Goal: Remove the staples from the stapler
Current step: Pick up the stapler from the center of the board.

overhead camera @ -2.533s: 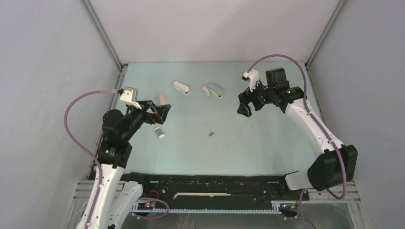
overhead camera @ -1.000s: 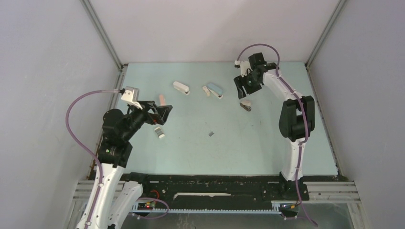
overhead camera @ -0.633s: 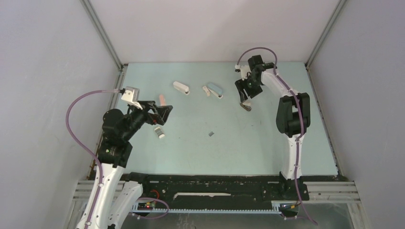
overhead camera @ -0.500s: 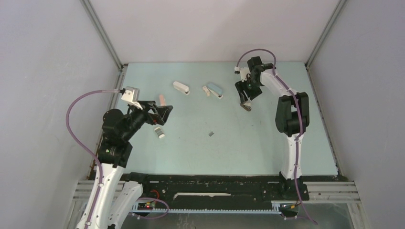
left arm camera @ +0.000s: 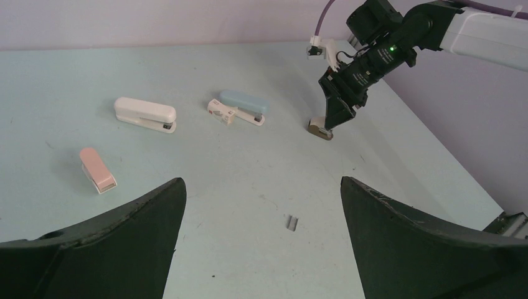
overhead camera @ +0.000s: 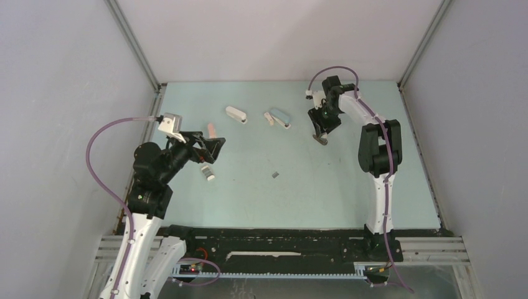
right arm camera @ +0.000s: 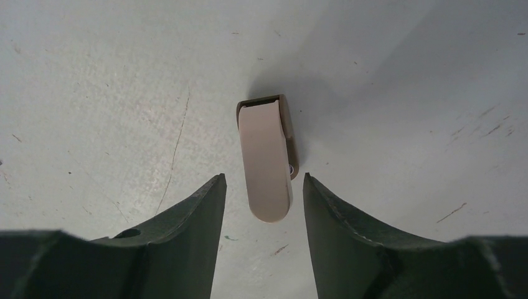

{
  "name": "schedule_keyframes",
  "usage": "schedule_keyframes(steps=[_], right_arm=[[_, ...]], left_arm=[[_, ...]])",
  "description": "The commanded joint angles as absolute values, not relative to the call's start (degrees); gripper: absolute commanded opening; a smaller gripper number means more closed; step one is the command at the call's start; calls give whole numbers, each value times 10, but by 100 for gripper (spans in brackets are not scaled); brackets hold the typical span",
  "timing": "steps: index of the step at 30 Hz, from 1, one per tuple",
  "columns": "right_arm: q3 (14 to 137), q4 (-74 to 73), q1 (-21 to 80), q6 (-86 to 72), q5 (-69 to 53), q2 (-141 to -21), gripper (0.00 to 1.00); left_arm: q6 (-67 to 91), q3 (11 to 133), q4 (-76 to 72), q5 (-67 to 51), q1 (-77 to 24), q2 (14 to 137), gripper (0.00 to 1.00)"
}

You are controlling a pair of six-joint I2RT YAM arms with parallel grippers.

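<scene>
A small beige stapler (right arm camera: 268,159) with a brown base lies flat on the table, at the far right in the top view (overhead camera: 321,139). My right gripper (right arm camera: 263,180) is open and points down over it. Its jaws stand either side of the stapler's rounded near end, with a gap on both sides. It also shows in the top view (overhead camera: 319,129) and the left wrist view (left arm camera: 333,115). A short silver strip of staples (overhead camera: 274,175) lies loose mid-table, and shows in the left wrist view (left arm camera: 291,222). My left gripper (overhead camera: 212,149) is open and empty, held above the table's left side.
A white stapler (overhead camera: 236,114), a blue stapler (overhead camera: 281,116) with a small white-and-red block (overhead camera: 269,118) beside it, and a pink stapler (overhead camera: 213,129) lie toward the back. A small grey-white stapler (overhead camera: 207,172) lies below my left gripper. Walls close in both sides.
My right arm has swung from the right side to the far middle and come down over the beige stapler. The left arm has not moved.
</scene>
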State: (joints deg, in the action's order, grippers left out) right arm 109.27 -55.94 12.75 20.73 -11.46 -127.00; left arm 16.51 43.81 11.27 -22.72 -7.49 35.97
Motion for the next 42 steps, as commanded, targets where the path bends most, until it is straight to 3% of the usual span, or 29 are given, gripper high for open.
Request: schedule_keyframes(steps=[1,16,28,42], right_arm=[[1110,-566,127,214,-108,-1275,57],[1110,-566,131,216,-105,-1281,43],[1098,-566,129,217,-118,-1254,0],[930,-524,117,226,-276,-1080,0]], left_arm=[[171,436,95,-236,-75,354,100],[171,435,95,-234,-75,355,100],[171,435,95,-234,-75,354,100],[182,432,84,-250,-75,353,100]])
